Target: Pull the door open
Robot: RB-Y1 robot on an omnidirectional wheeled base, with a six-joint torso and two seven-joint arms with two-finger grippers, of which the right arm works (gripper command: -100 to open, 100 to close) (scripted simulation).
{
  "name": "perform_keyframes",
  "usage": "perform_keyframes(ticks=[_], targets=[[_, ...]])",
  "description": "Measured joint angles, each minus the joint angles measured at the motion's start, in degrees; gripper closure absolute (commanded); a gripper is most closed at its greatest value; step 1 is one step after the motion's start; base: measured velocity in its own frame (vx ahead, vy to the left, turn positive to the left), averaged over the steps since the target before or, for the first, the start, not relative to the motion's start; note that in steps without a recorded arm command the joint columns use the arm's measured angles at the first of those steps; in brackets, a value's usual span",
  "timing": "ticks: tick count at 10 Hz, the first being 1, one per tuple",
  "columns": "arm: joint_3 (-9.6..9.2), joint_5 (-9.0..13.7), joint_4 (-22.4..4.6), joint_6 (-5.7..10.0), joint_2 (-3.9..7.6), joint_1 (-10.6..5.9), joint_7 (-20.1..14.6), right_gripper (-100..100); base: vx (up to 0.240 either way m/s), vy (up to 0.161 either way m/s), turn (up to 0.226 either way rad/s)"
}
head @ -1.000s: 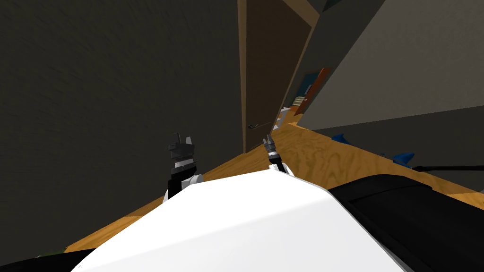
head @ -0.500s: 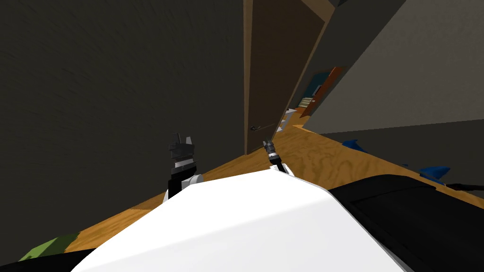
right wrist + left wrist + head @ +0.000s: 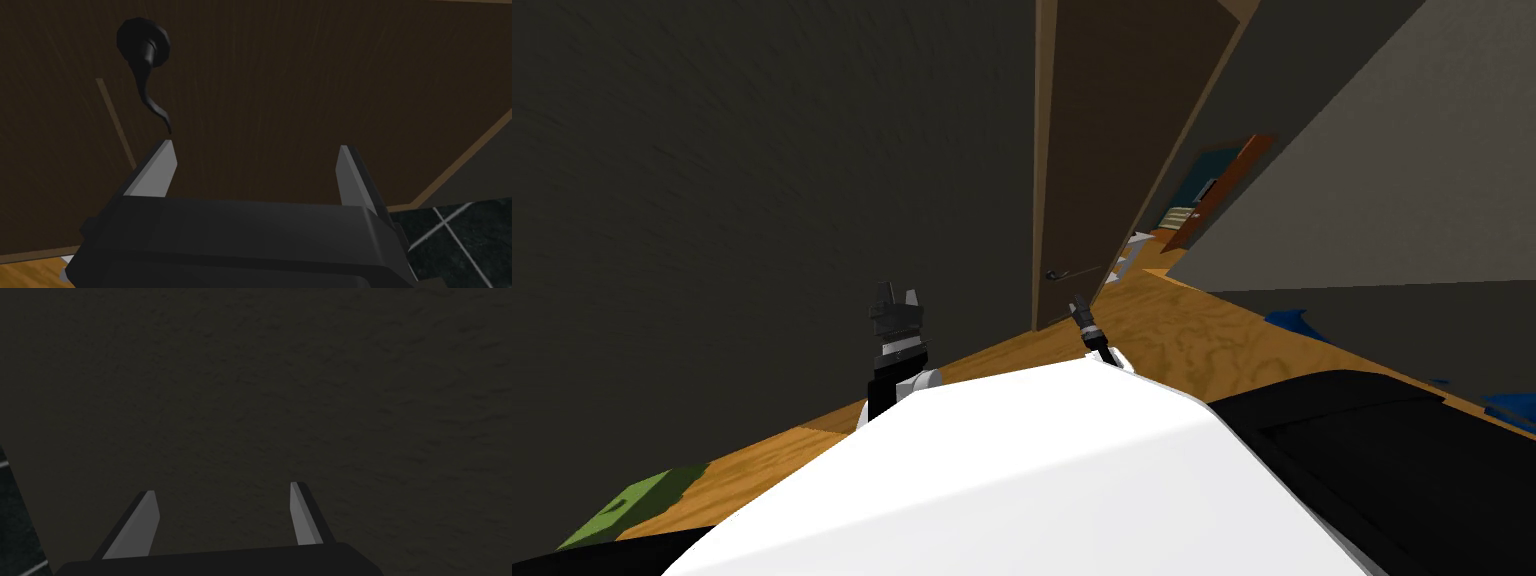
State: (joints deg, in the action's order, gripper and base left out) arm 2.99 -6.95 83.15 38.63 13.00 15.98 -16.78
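While right hand (image 3: pixel 257 145) gapes, door handle (image 3: pixel 142 75) just beside it, apart.

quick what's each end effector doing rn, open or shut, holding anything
left end effector: open, empty
right end effector: open, empty, near the door handle

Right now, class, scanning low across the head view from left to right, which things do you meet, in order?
In order: green floor patch → left gripper → door handle → right gripper → blue object on the floor.
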Motion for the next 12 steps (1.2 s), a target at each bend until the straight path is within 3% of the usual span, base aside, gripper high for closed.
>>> perform_keyframes(ticks=[7,12], targets=[[1.34,-2.25,-10.53,1.73,2.43,-3.21,-2.67,-100,0.078,-0.068,0.110],[2.05,-3.67,-16.06,2.39,3.80,-4.71,-4.35,-100,0.070,-0.068,0.085]])
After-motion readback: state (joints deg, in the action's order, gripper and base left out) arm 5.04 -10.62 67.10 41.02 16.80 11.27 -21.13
